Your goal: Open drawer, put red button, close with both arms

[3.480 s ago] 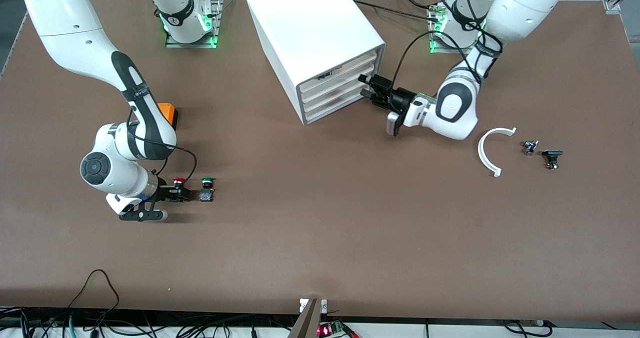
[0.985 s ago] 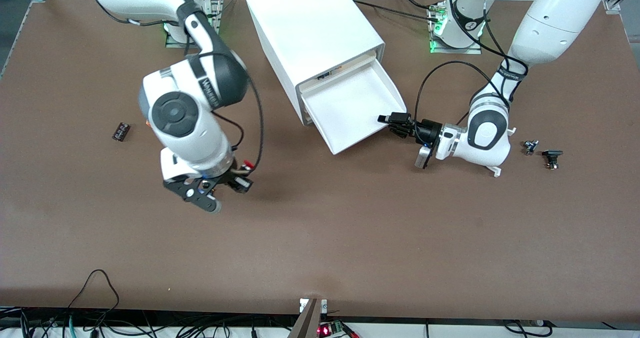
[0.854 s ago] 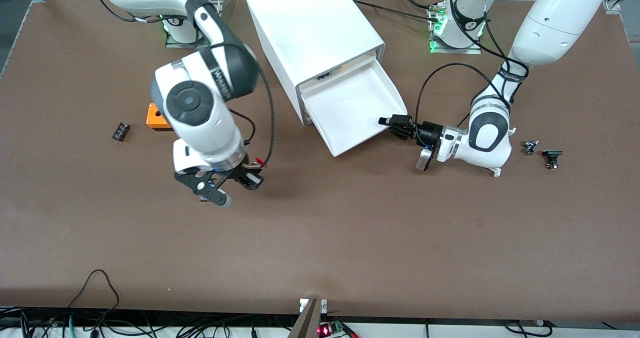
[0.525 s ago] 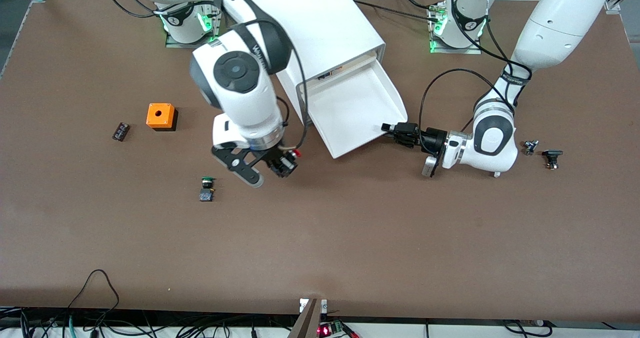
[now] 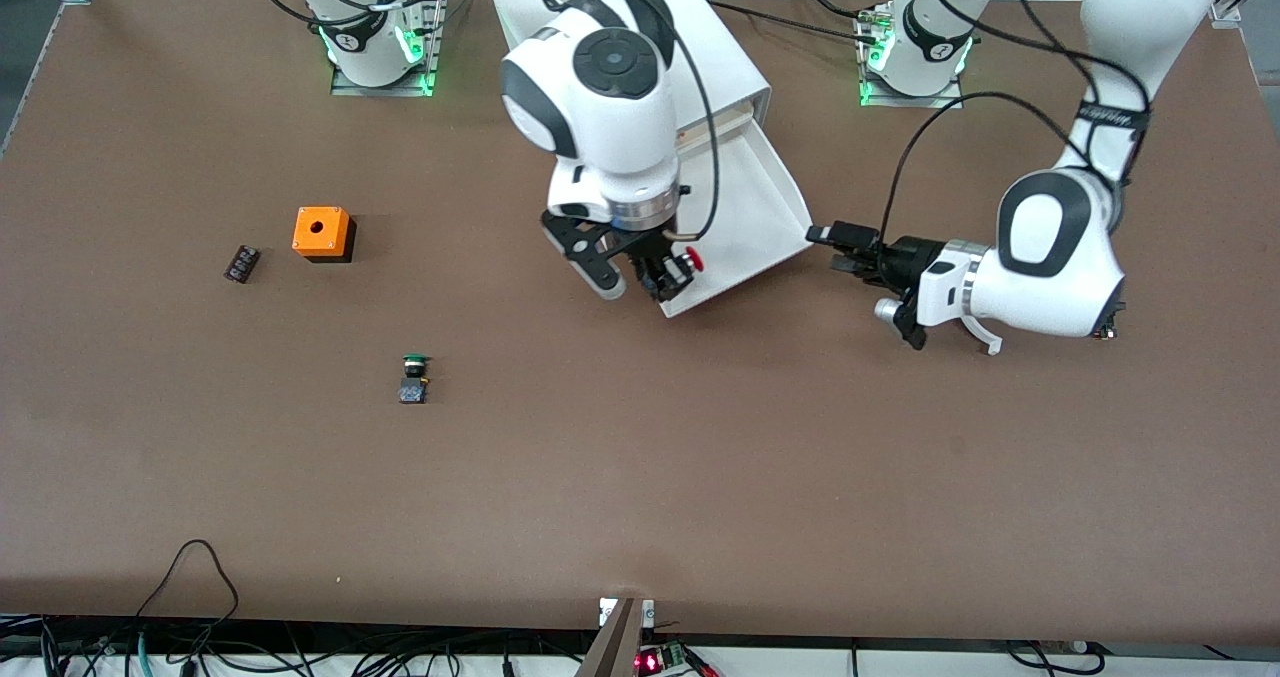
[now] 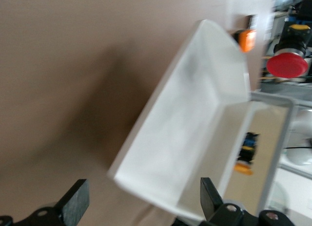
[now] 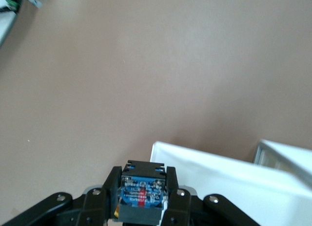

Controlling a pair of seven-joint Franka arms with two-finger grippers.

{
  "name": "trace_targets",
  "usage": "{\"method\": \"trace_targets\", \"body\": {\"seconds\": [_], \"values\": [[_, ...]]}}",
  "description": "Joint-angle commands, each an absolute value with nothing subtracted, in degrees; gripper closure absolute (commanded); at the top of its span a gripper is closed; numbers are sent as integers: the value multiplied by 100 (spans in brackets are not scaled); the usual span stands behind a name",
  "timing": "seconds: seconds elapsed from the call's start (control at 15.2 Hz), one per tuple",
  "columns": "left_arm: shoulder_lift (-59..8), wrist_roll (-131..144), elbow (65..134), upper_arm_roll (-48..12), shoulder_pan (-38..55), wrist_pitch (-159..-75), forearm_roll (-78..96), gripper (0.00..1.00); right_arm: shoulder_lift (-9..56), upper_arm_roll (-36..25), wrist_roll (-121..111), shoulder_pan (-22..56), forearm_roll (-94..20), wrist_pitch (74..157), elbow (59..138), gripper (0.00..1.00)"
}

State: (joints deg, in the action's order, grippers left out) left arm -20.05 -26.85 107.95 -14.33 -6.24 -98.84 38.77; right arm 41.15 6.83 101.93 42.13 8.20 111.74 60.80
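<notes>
The drawer (image 5: 762, 219) stands pulled out of the white cabinet (image 5: 715, 52), and its tray looks empty. My right gripper (image 5: 655, 277) is shut on the red button (image 5: 688, 260), held over the drawer's front corner nearer the camera. In the right wrist view the button's black-and-blue block (image 7: 142, 194) sits between the fingers (image 7: 173, 187), with the drawer's rim (image 7: 219, 179) just ahead. My left gripper (image 5: 835, 242) is open and empty beside the drawer's front corner toward the left arm's end. The left wrist view shows the drawer (image 6: 195, 133) past that gripper (image 6: 141, 206).
A green-capped button (image 5: 412, 377), an orange box (image 5: 322, 232) and a small dark part (image 5: 241, 263) lie toward the right arm's end. A white curved piece (image 5: 988, 339) pokes out under the left arm.
The drawer has been pulled open. My right arm has carried the red button from the table's right-arm end to the drawer's front edge. My left gripper has backed a little away from the drawer.
</notes>
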Motion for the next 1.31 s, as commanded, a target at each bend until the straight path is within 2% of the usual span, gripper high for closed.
{"method": "trace_targets", "body": {"seconds": [0.0,0.26,0.59,0.66,0.72,0.79,0.85,0.92,1.05,1.25], "values": [[-1776,-1849,10548,-1441,-633,-9888,2789,0,4367,641,10738,4394,923,11364,5968,100],[-1433,-373,10441,-1608,-545,-9879,1410,0,4693,642,11319,4631,914,11662,5968,100],[-1354,1438,10450,-2161,-510,-9879,309,0,4895,659,11786,4737,879,11962,5977,98],[-1345,1694,10450,-2240,-510,-9870,203,0,4922,659,11804,4746,862,11979,5977,88],[-1293,1870,10450,-2302,-501,-9861,150,0,4922,668,11839,4746,800,11988,5985,65],[-1248,1985,10450,-2355,-510,-9861,141,0,4922,668,11848,4746,713,11980,5985,18],[-1222,1995,10415,-2364,-510,-9835,141,0,4904,659,11830,4746,695,11945,5977,0],[-1230,1960,10250,-2356,-510,-9670,141,0,4887,668,11830,4737,686,11910,5968,0],[-1431,1951,9505,-2320,-519,-8776,141,0,4852,650,11804,4702,686,11883,5968,0],[-2029,1951,8379,-2294,-493,-7903,132,0,4755,668,11507,4361,651,11813,5723,0]]}}
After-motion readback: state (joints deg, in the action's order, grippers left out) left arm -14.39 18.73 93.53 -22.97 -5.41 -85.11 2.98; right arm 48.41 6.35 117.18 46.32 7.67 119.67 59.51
